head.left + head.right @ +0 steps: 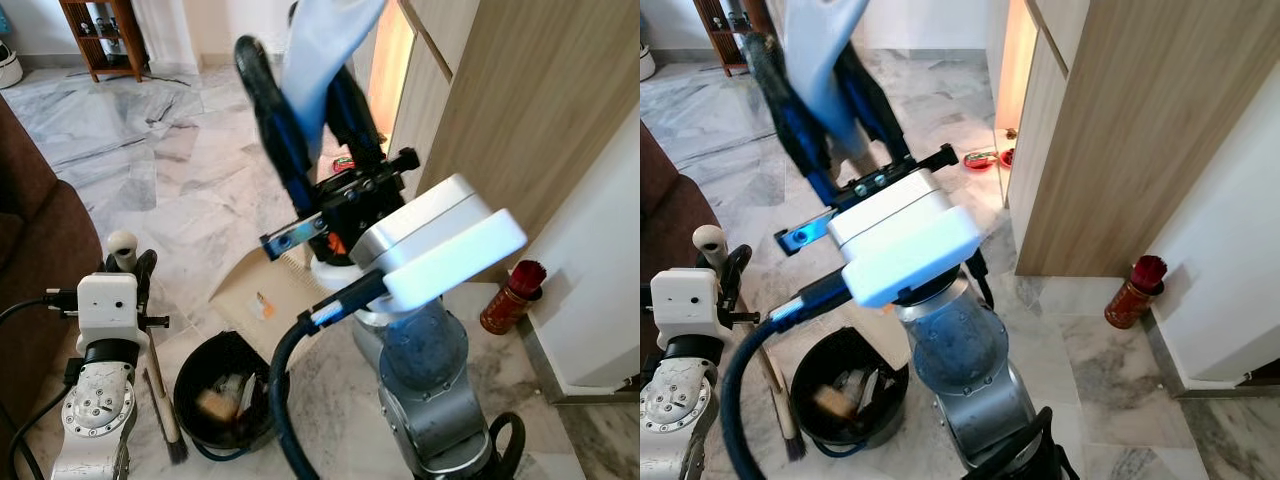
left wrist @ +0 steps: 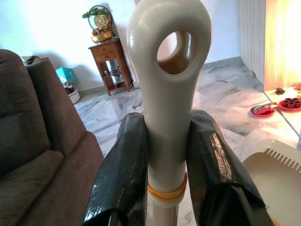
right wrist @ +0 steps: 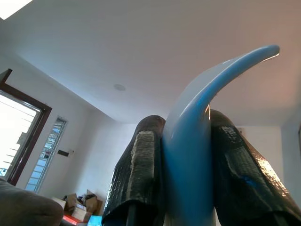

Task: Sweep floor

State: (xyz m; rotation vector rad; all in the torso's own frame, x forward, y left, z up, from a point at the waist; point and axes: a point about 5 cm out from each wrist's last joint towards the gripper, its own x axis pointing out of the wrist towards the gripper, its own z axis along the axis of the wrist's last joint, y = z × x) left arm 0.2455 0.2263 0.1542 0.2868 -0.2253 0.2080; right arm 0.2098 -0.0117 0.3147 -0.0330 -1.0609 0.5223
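My left gripper (image 1: 132, 262) is low at the left, shut on the cream broom handle (image 2: 167, 94) just below its looped end. The broom's dark bristles (image 1: 178, 449) rest on the floor beside a black bin (image 1: 190, 385). My right gripper (image 1: 300, 85) is raised high in the middle, shut on a light blue handle (image 3: 197, 141) that points upward. Below that arm a beige dustpan (image 1: 255, 295) with comb teeth is held above the marble floor (image 1: 190, 170); how the blue handle joins it is hidden.
The black bin holds scraps of rubbish. A brown sofa (image 1: 30, 250) stands close at the left. A wooden cabinet wall (image 1: 520, 110) rises at the right, with a red canister (image 1: 510, 297) at its foot. Red dishes (image 1: 980, 160) lie by the doorway, and a wooden shelf (image 1: 100, 35) stands far left.
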